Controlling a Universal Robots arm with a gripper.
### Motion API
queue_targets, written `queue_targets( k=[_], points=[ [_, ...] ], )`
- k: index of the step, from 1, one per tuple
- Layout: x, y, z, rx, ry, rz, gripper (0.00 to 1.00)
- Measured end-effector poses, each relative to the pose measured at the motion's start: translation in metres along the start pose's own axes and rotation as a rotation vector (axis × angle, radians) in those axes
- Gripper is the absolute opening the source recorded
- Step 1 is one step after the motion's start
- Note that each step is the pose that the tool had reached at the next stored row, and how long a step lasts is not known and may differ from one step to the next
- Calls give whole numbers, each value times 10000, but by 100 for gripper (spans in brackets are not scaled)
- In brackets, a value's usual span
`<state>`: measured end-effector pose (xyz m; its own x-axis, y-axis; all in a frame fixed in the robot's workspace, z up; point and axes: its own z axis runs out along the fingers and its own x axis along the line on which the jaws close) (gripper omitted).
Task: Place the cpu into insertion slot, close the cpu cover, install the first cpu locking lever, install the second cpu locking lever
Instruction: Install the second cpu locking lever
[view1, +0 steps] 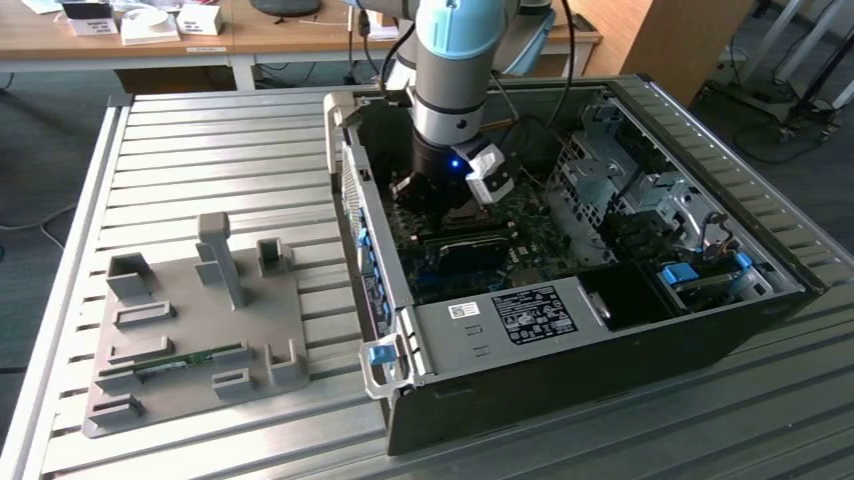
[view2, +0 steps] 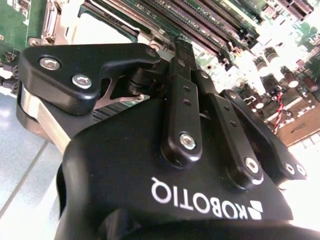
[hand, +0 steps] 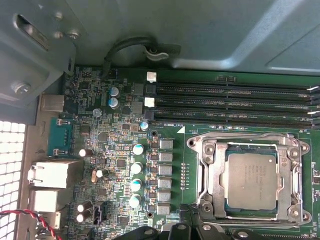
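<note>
In the first wrist view the greyish-gold cpu (hand: 251, 181) lies flat in the insertion slot (hand: 300, 150). The silvery cpu cover (hand: 215, 175) rests down over the slot, and the chip shows through its window. Whether the thin locking levers along the socket's sides are latched I cannot tell. My gripper (hand: 176, 231) hovers just off the socket's edge nearest the capacitors. In the second wrist view the gripper (view2: 181, 47) has its black fingers (view2: 180, 80) drawn together with nothing between them. In the exterior view the gripper (view1: 441, 200) reaches down into the case above the motherboard.
The black computer case (view1: 561, 370) walls in the arm on all sides. Long memory slots (hand: 235, 105) run beside the socket, and capacitors (hand: 136, 170) stand close by. On the slatted table (view1: 200, 150), a grey fixture (view1: 200, 300) holds a green memory stick (view1: 174, 362).
</note>
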<state>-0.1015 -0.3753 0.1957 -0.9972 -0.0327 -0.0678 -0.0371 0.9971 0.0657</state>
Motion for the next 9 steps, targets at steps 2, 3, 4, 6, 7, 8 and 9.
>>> queue_targets(
  k=[2,3,4,6,7,8,9],
  points=[
    [1,0,1,2,0,0,11],
    [1,0,3,2,0,0,11],
    [1,-1,4,3,-1,0,11],
    [1,-1,9,-1,-2,0,11],
    [2,-1,11,0,-2,0,11],
    [2,-1,11,0,-2,0,11],
    [2,-1,11,1,-3,0,11]
  ],
)
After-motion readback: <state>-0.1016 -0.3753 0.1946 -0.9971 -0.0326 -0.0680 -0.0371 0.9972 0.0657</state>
